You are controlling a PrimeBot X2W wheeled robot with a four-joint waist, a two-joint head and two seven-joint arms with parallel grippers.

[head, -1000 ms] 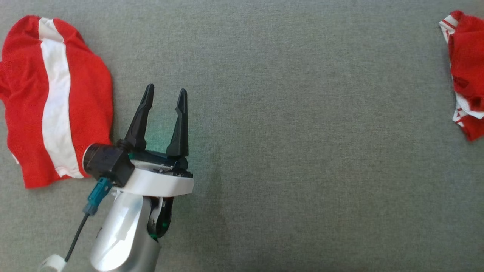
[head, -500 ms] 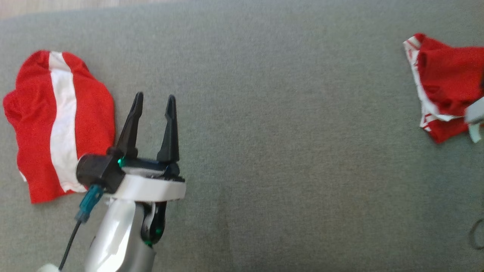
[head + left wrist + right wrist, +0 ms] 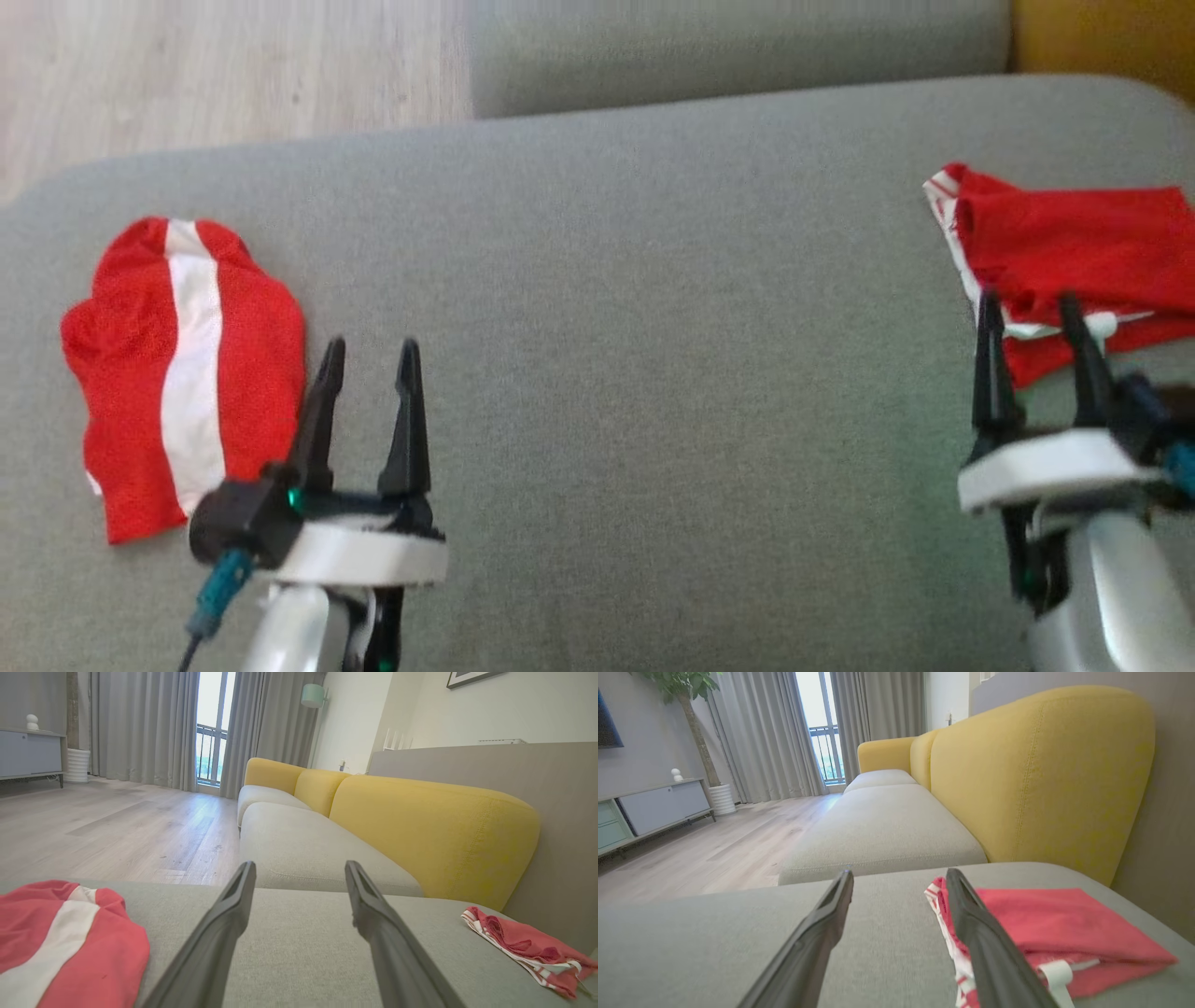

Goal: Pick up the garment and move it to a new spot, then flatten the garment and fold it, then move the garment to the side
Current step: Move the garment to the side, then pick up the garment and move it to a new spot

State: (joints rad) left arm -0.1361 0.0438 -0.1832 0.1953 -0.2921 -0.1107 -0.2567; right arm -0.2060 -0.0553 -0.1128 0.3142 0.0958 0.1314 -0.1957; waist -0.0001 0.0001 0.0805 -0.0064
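Head view — cushion (image 3: pixel 653 373) bare between striped garment (image 3: pixel 187 373) and folded garment (image 3: pixel 1074 243).

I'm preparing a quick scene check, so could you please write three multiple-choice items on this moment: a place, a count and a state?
1. Where does the striped garment lie relative to the left claw?
A) on its left
B) on its right
C) between its fingers

2. How many red garments lie on the grey cushion?
A) one
B) two
C) three

3. How does the right claw stand?
A) open
B) shut on a garment
C) shut on nothing

Answers:
1 A: the head view shows it just left of that claw.
2 B: the striped one, plus a folded garment at the right.
3 A: its two fingers stand well apart.
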